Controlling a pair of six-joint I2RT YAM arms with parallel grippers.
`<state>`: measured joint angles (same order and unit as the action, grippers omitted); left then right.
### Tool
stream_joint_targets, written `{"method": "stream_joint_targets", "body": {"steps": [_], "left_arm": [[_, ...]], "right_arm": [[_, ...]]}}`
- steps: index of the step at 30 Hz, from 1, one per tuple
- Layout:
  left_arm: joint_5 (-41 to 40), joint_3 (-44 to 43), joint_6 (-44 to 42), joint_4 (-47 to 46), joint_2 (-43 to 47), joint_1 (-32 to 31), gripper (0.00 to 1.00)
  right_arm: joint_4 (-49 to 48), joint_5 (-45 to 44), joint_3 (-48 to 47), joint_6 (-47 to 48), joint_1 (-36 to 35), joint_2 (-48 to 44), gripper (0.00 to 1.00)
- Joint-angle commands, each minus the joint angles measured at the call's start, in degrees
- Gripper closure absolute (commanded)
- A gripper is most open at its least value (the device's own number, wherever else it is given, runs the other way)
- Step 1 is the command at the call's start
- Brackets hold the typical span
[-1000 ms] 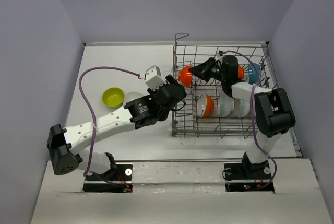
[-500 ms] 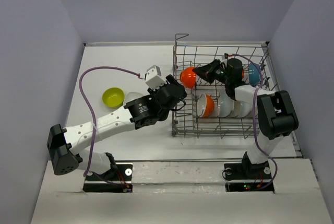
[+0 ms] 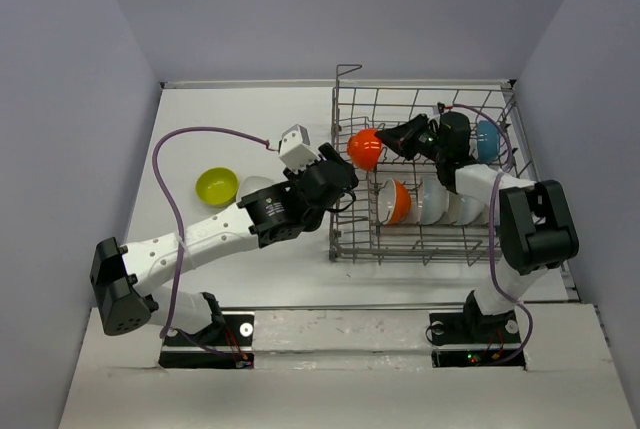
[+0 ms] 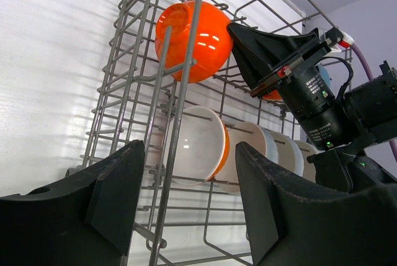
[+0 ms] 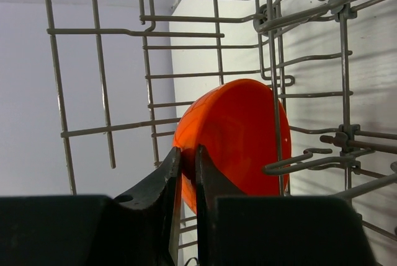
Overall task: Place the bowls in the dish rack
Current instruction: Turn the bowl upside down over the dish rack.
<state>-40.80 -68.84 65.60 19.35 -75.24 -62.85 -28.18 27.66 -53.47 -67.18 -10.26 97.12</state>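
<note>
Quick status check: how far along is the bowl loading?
Done: white bowls, an orange-and-white one and a blue bowl stand in the rack. In hand: the right gripper pinches the rim of an orange bowl inside the rack, not yet released. Left: a yellow-green bowl and a white bowl on the table; the left gripper is open and empty.

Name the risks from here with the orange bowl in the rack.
1. The right gripper pinches only the thin rim of the orange bowl; it could pivot or slip out onto the tines.
2. The bowl hangs close among the wires of the dish rack; lowering it could snag one.
3. The open left gripper hovers at the rack's side; a forward move might shove the rack.
</note>
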Motion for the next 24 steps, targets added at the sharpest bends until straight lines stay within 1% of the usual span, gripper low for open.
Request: {"method": "stream_joint_targets", "body": {"steps": [1,5,8,13,18,24], "left_arm": [[-2.0,-0.9,-0.8,-1.8,-0.3,0.4,0.31],[-1.7,-1.2,-1.0,-2.0,-0.9,0.4,0.31],[-1.2,-1.4,-1.2,-2.3,-1.2,0.4,0.31],[-0.7,-2.1,-1.5,-2.6,-2.1,0.5,0.31],[-0.4,-2.2,-1.6,-2.8,-2.5,0.5,0.31],[-0.4,-2.2,-1.9,-2.9,-2.5,0.7,0.31]], "right_arm": [[5.8,-7.8,-0.7,7.1,2.6,-3.0,0.99],[11.0,-11.6,-1.9,11.2,2.6,-4.0,0.99],[14.5,-12.7,-3.6,14.4,2.6,-3.9,0.99],[17.3,-14.2,-4.5,18.4,2.6,-2.6,0.99],[19.1,-14.3,-5.9,20.4,2.6,-1.1,0.99],[21.5,-14.6,-8.7,23.5,2.6,-2.6,0.99]]}}
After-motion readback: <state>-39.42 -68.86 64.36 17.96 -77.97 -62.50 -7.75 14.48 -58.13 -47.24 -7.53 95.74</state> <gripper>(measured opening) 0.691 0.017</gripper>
